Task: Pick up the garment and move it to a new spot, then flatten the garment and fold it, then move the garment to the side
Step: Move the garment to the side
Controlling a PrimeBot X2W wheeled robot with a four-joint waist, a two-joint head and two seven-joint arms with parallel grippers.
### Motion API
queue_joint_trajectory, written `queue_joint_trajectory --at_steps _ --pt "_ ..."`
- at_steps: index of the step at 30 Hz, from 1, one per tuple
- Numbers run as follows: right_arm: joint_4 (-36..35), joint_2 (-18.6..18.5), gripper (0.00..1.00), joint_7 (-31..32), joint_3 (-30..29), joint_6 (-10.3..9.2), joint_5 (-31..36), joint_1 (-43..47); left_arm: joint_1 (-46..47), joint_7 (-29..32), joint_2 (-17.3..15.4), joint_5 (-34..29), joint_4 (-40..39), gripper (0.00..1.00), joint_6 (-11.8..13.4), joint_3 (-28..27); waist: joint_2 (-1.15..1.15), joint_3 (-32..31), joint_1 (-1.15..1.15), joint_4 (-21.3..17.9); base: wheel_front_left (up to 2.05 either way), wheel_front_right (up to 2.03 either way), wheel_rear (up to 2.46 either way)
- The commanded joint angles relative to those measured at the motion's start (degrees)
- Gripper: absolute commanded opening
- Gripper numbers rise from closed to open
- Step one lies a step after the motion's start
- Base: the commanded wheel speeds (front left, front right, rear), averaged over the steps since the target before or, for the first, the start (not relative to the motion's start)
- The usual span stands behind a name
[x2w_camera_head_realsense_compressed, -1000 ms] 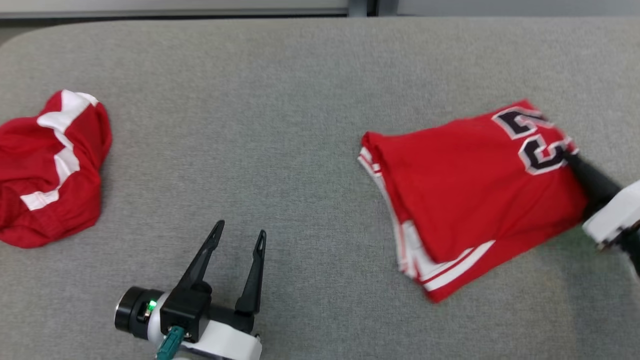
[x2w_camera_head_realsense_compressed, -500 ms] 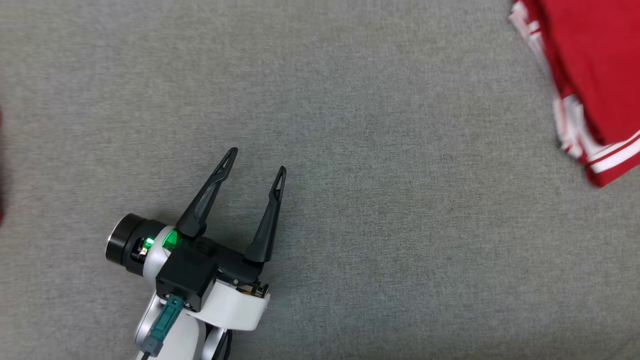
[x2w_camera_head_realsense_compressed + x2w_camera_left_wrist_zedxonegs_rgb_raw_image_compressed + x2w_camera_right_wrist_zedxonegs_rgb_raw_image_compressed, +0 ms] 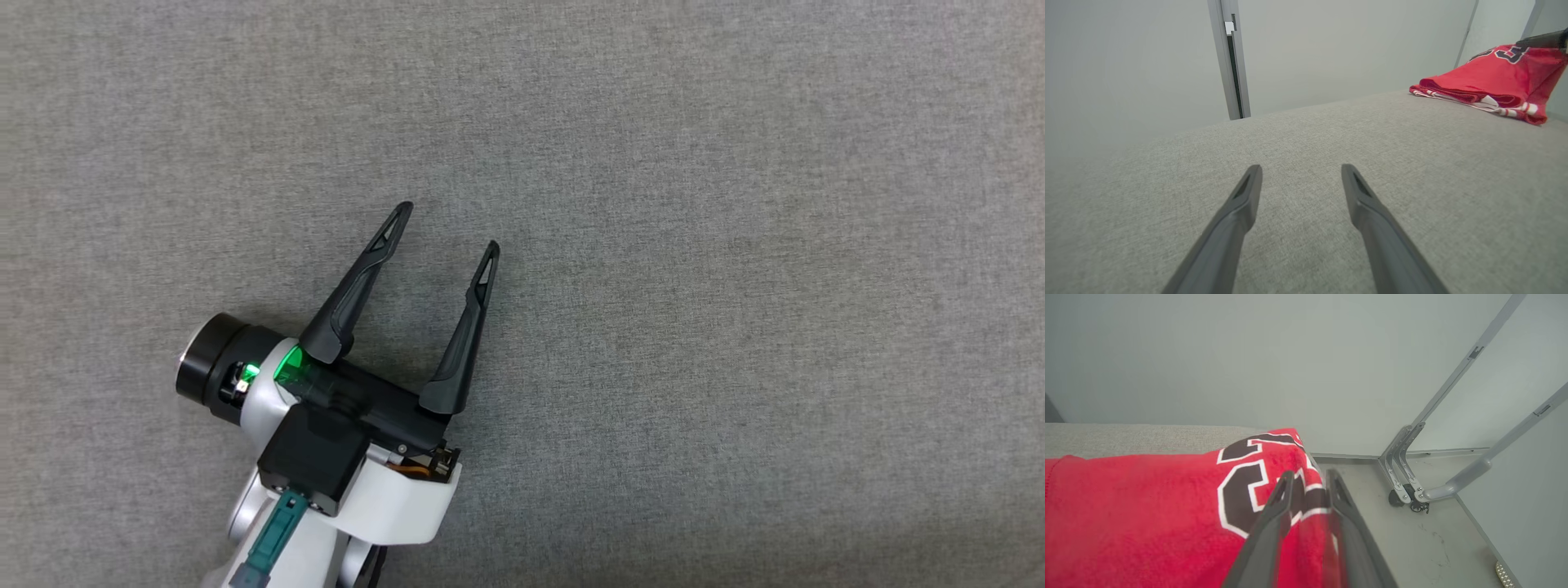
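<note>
The left gripper (image 3: 448,227) lies low over the grey woven surface (image 3: 735,245), its two long dark fingers spread wide with nothing between them. They taper to slotted tips. Behind them sit a black block, a white shell, a green light (image 3: 287,366) and a teal plug (image 3: 269,541).

The left wrist view adds what the head view lacks. The garment (image 3: 1486,77) lies well ahead of these fingers and off to their right, a folded red jersey with white-striped edges stacked in layers and dark numerals outlined in white. A dark finger of the other arm rests at its far top corner. A grey metal post (image 3: 1235,61) stands ahead and slightly left against a plain pale wall.

In the right wrist view, the right gripper (image 3: 1309,473) reaches over the numbered end of the jersey, its fingers a narrow gap apart with red cloth showing between them. They are opening to let it go. Right of these fingers, a pale floor (image 3: 1425,539) and bent metal brackets (image 3: 1404,465) show.
</note>
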State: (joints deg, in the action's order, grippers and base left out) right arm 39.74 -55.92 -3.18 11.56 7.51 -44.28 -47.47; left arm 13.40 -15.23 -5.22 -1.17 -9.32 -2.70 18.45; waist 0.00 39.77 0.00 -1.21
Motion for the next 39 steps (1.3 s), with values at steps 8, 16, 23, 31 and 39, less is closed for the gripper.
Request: queue_joint_trajectory --at_steps 8,16,23,31,39 --pt "-0.9 12.1 1.0 -9.5 0.8 -0.05 15.8 2.6 -1.5 0.1 0.6 2.3 2.4 1.0 1.9 0.1 0.0 -7.5 0.0 2.3 0.0 0.0 0.0" --pt "-6.7 31.1 1.0 -12.1 4.8 -0.08 17.4 15.8 -6.6 0.1 1.6 6.2 6.5 1.0 2.9 -2.3 0.0 -19.8 0.0 3.9 0.0 0.0 0.0" --pt "-17.2 40.7 1.0 -12.1 0.6 -0.08 24.1 26.7 -11.7 0.1 2.1 9.0 8.4 1.0 4.2 -6.4 0.0 -27.6 0.0 4.1 0.0 0.0 0.0" --pt "-30.8 47.5 1.0 -11.9 -4.4 -0.07 31.2 40.3 -17.6 0.1 2.2 11.4 7.6 1.0 5.8 -10.1 0.0 -34.8 0.0 3.4 0.0 0.0 0.0" --pt "-35.3 49.7 1.0 -12.0 -5.9 -0.04 35.7 48.4 -22.6 0.1 2.2 10.3 8.1 1.0 7.2 -12.7 0.0 -39.2 0.0 2.2 0.0 0.0 0.0"
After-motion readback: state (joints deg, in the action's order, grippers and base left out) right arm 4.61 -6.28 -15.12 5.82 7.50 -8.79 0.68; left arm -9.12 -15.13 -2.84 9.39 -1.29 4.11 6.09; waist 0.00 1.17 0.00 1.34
